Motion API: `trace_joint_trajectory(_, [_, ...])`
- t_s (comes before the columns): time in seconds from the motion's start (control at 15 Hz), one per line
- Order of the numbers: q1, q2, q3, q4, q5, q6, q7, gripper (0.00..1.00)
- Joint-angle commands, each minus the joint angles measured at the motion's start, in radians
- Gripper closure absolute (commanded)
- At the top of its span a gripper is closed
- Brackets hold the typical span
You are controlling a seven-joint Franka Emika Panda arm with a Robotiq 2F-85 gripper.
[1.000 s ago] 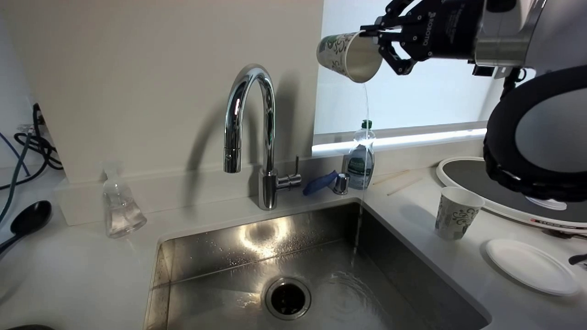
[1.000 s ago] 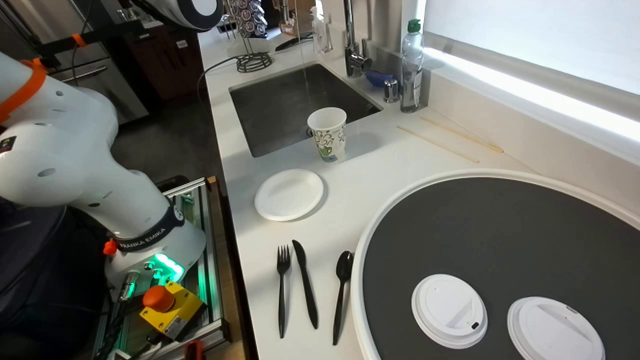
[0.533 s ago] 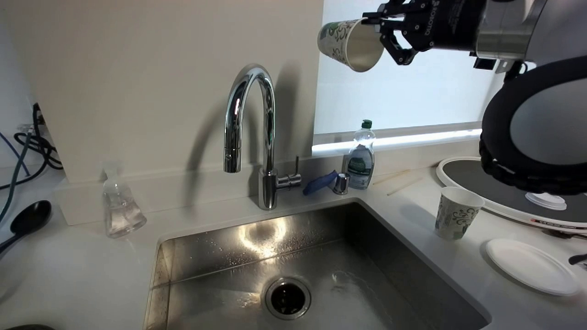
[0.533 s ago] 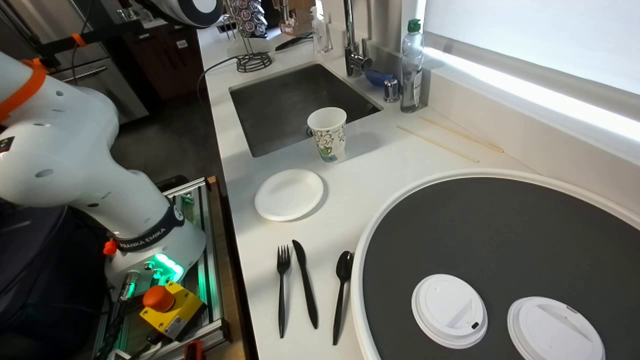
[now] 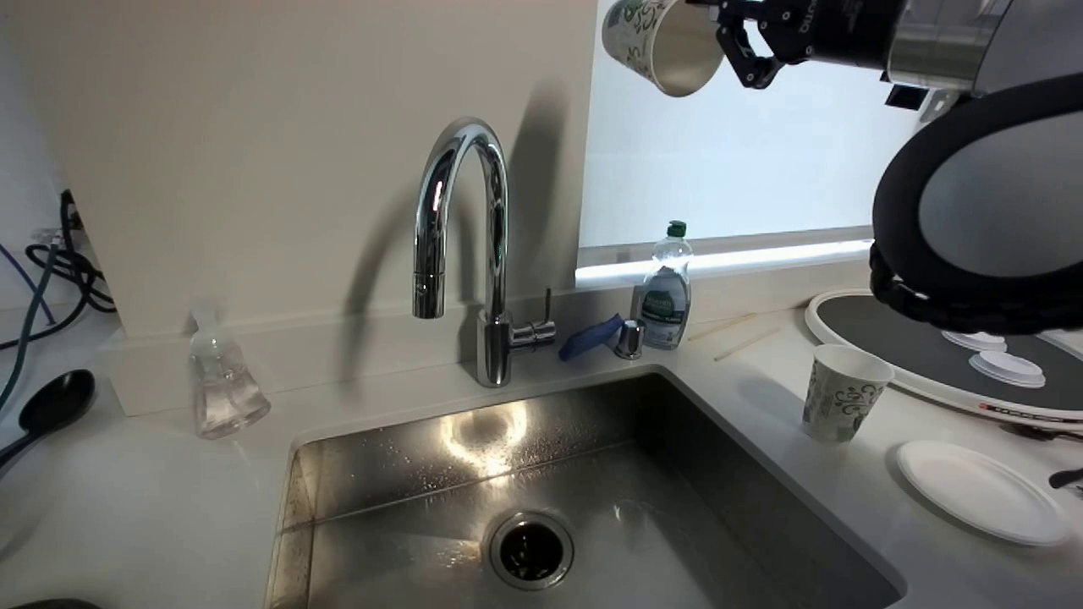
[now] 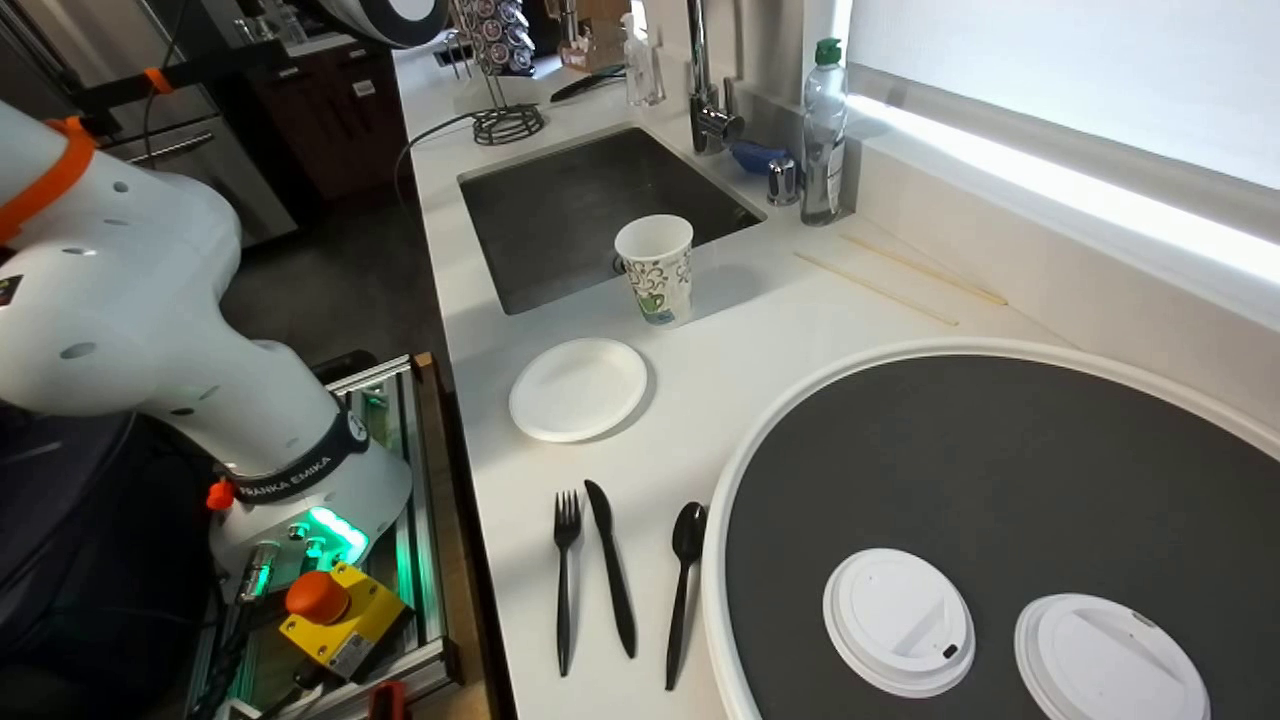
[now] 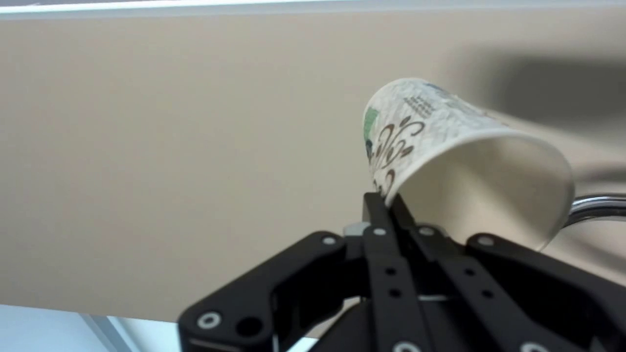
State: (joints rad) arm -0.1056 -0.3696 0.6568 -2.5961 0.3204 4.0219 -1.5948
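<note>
A black metal robot gripper (image 7: 387,201) pinches the rim of a white paper cup with brown swirls and a green patch (image 7: 450,146). In the wrist view, one finger (image 7: 375,214) is outside the cup and the other is inside, and they squeeze the thin edge tight between them. The cup is up in the air, higher than the shiny silver bent faucet (image 5: 496,254) in an exterior view. It is tipped over on its side, with its open mouth leaning a bit down.

Lower down is a grey metal sink (image 5: 389,550). Near the sink, another white paper cup with swirls (image 5: 846,393) stands upright on the smooth white counter (image 6: 710,400). Close to that cup is a flat, round white plate (image 6: 578,390). A clear soap bottle with a green cap (image 6: 823,150) stands at the back, near the faucet. In an exterior view, a black plastic fork (image 6: 564,580), a black plastic knife (image 6: 613,575) and a black plastic spoon (image 6: 686,550) lie on the counter.
</note>
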Motion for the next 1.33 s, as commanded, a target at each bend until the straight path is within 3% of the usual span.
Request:
trace_joint_trajectory(0.0, [-0.027,0.023,0.042,0.020,0.052,0.050,-0.046,0.99])
trace_joint_trajectory(0.4, [-0.011,0.018,0.037,0.012,0.101,-0.023,0.000,0.99])
trace_joint_trajectory(0.73, [0.008,0.000,0.007,0.027,0.159,-0.153,0.084,0.99])
trace_joint_trajectory(1.27, [-0.049,-0.117,-0.032,0.067,0.264,-0.657,0.075,0.99])
